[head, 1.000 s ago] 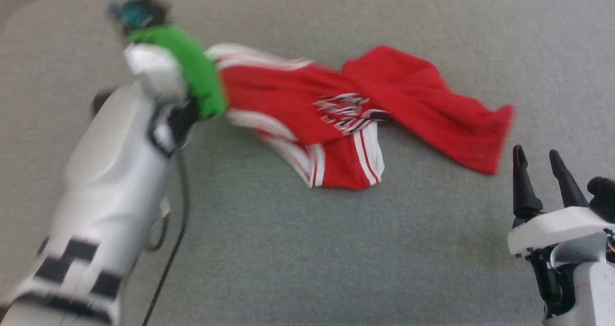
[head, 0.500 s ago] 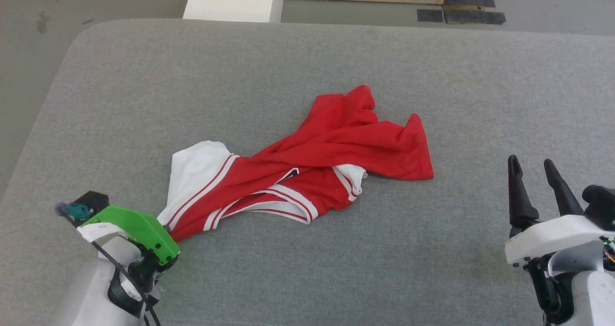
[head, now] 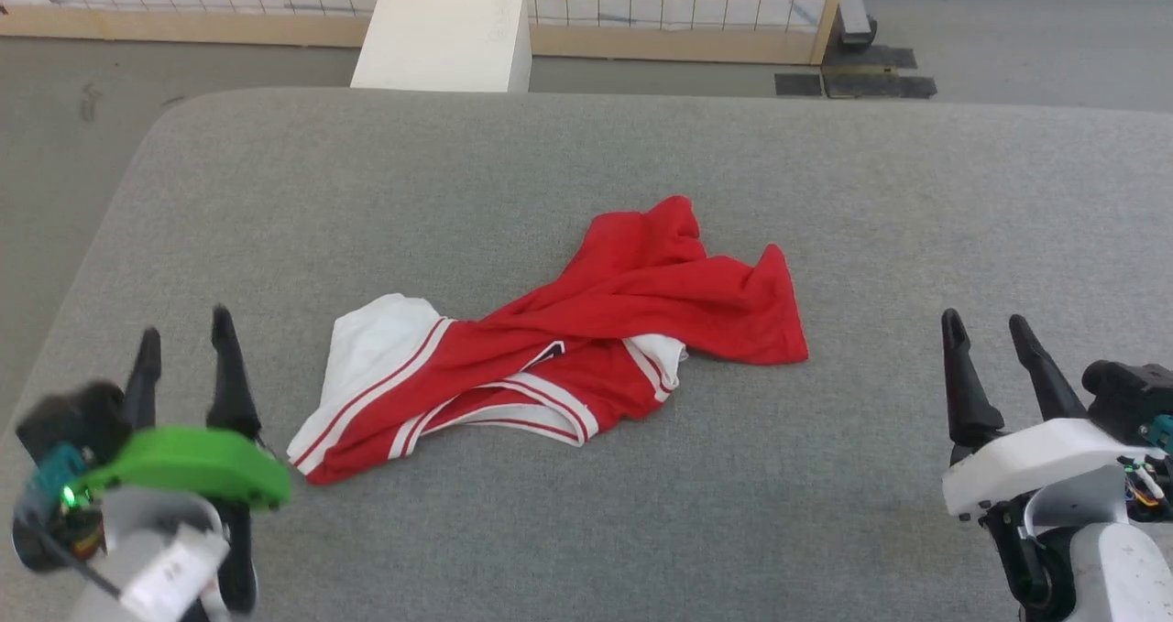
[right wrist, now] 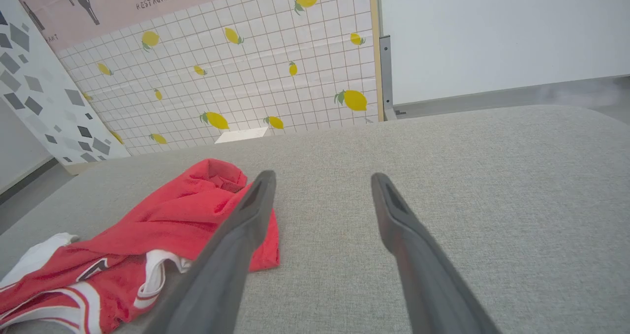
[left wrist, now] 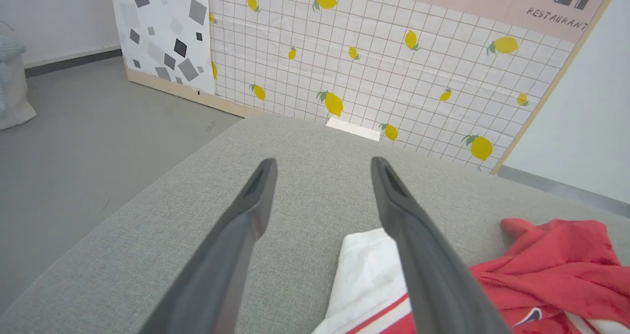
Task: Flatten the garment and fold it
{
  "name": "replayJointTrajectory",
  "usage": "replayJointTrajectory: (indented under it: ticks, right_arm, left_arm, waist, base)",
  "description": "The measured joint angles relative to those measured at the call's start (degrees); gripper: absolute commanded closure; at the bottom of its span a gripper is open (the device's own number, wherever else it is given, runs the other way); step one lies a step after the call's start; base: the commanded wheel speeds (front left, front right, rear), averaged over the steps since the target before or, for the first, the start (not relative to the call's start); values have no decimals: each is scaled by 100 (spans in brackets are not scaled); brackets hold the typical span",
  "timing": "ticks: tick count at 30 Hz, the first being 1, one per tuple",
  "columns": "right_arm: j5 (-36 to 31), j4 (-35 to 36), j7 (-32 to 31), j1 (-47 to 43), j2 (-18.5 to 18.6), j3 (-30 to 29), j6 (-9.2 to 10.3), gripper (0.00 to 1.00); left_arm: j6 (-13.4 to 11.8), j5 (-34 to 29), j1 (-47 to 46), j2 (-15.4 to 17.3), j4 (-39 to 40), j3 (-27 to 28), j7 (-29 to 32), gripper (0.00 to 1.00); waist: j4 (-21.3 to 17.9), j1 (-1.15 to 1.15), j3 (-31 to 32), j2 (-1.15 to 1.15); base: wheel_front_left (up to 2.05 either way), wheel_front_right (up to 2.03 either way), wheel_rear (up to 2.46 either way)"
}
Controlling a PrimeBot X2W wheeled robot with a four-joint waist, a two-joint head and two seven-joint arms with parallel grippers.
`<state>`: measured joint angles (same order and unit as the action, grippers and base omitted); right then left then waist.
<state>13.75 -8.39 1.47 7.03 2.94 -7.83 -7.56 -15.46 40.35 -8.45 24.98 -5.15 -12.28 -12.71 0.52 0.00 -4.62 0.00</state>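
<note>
The garment [head: 586, 347], a red jersey shirt with white sleeves and red-white striped trim, lies crumpled and twisted in the middle of the grey padded table [head: 586, 164]. One white sleeve points toward the lower left. My left gripper [head: 183, 338] stands open at the lower left, a short way left of that sleeve, holding nothing. In the left wrist view the open fingers frame bare table, with the garment [left wrist: 541, 265] at the right. My right gripper [head: 982, 329] stands open at the lower right, apart from the garment's red hem. The right wrist view shows the garment [right wrist: 162, 235] to its left.
A white box [head: 444, 36] stands on the floor beyond the table's far edge. Behind it runs a tiled panel with lemon prints [left wrist: 374, 63]. Grey floor [head: 55, 146] lies left of the table's rounded left edge.
My left gripper has let go of the garment's sleeve corner and now stands open beside it. The garment has dropped flat onto the table. The head camera has tilted, shifting the whole picture.
</note>
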Motion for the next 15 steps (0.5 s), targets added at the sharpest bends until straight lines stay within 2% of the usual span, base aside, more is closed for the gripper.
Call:
replayJointTrajectory:
  ticks: [8, 11, 15]
  right_arm:
    - [-62, 22, -358, -23, 4, 156, 0, 0]
    - [-162, 27, -778, 65, 7, 438, 0, 0]
    - [-258, -9, -1701, 531, 37, 1156, 0, 0]
  left_arm:
    - [32, -413, 346, -218, 119, 14, -177, 0]
    - [37, -565, 348, -252, 163, 53, -181, 0]
    - [54, -641, 346, -316, 215, 97, -186, 0]
  waist:
    - [55, 0, -60, 0]
    - [64, 0, -137, 0]
    - [87, 0, -271, 0]
  base:
    - [0, 0, 0]
    - [0, 0, 0]
    - [0, 0, 0]
